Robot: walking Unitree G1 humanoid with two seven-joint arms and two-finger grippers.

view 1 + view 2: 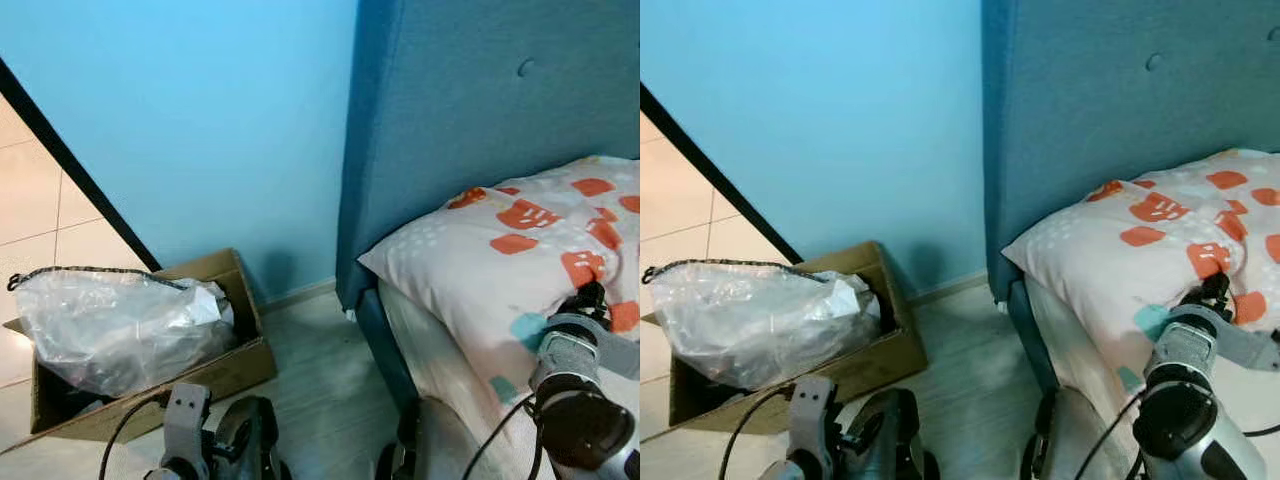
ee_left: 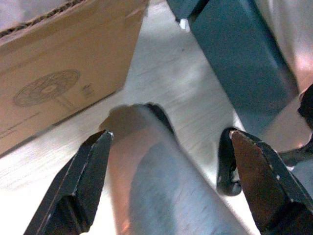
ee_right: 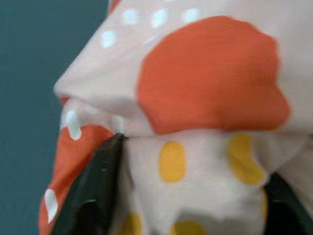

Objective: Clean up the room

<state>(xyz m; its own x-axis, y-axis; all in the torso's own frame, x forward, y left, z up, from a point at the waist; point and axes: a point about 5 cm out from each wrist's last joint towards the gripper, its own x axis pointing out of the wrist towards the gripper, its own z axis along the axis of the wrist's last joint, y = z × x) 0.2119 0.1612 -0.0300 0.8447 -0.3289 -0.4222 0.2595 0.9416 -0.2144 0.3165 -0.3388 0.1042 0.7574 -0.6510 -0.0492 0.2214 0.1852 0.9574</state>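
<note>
Our right gripper point(image 3: 188, 196) open at pillow point(image 1: 520, 260) fabric, likely to straighten it against headboard point(image 1: 480, 100) (bed-tidying step). Our left gripper point(image 2: 171, 181) idle low, fingers spread, holding nothing.

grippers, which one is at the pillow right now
The right gripper: its black fingers are spread apart against the pillow. The left gripper hangs open above the floor.

one patterned pillow point(image 1: 520, 255), one cardboard box point(image 1: 215, 365), one clear plastic bag point(image 1: 115, 325), one blue headboard point(image 1: 480, 110), two grippers: left gripper point(image 2: 168, 171), right gripper point(image 1: 1210, 290).
</note>
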